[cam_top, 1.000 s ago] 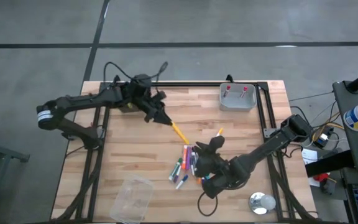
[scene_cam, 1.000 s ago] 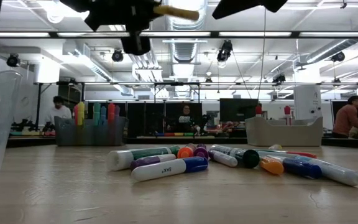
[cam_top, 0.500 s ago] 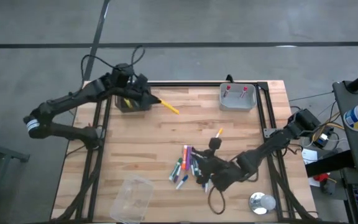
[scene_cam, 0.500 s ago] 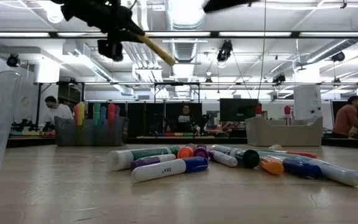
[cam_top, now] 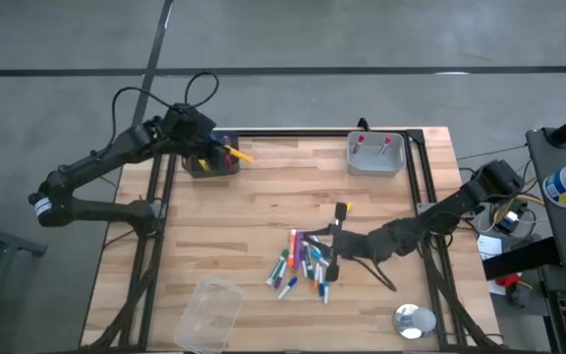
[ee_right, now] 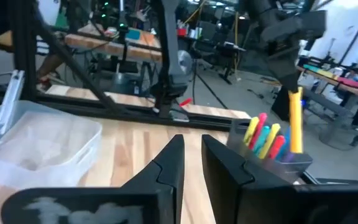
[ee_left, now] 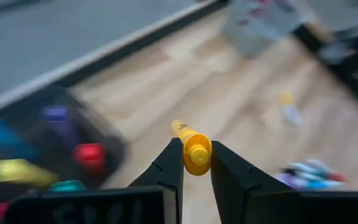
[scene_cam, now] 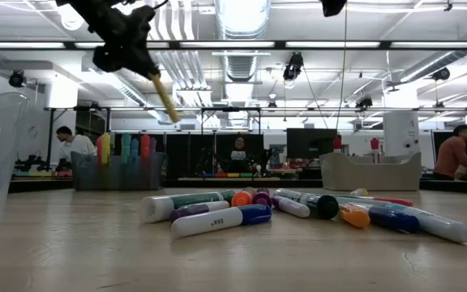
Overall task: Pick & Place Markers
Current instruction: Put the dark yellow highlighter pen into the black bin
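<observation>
Here the left gripper (cam_top: 216,149), in the upper left of the high view, is clamped on a yellow marker (cam_top: 238,153) right beside the dark holder (cam_top: 202,164) of upright markers. The marker's long axis slants downward, its free end out past the holder's right edge, over the bare table. So the drop, I judge, turns on that tip lining up over the holder's opening. The right gripper (cam_top: 330,258) hovers over the marker pile (cam_top: 301,264) at lower centre, fingers nearly together, apparently holding nothing.
</observation>
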`<state>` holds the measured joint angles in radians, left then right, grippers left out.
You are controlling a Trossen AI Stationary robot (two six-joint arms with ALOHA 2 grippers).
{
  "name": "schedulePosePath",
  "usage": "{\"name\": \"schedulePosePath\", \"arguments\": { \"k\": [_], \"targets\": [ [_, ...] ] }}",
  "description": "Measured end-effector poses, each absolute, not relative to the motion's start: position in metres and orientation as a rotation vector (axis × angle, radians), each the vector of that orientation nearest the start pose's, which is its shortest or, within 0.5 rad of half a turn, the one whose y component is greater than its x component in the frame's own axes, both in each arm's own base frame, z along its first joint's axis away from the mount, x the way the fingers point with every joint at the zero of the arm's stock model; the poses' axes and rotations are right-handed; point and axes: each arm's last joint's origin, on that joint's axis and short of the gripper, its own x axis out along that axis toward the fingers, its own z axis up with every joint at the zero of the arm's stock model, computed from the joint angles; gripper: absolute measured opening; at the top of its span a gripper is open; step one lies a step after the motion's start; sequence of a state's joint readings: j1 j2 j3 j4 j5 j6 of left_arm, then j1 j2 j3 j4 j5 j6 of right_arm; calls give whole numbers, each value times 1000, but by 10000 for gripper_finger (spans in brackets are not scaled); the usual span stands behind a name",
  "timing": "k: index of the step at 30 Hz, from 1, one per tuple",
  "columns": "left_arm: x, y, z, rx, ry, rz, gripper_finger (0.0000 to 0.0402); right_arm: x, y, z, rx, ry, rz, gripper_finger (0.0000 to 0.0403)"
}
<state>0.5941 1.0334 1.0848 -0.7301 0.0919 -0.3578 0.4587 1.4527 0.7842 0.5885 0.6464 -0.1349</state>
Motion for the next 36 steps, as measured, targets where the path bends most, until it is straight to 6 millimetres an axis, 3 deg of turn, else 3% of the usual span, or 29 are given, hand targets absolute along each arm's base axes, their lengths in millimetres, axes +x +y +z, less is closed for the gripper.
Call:
{"name": "schedulePosePath", "arguments": {
  "k": [14, 17, 19, 24, 36],
  "targets": [
    [149, 110, 396, -410, 543, 851, 55, 289, 102, 240, -276, 195, -290, 52],
    [142, 110, 403, -394, 580, 935, 55, 288, 99, 238, -222, 207, -377, 52],
    [140, 110, 407, -408, 585, 957, 55, 290, 98, 238, -205, 205, -334, 52],
    [137, 113, 410, -447, 617, 988, 55, 294, 96, 238, -163, 204, -131, 52],
    [141, 129, 394, -503, 783, 1042, 55, 291, 83, 251, -174, 161, -114, 52]
  ]
}}
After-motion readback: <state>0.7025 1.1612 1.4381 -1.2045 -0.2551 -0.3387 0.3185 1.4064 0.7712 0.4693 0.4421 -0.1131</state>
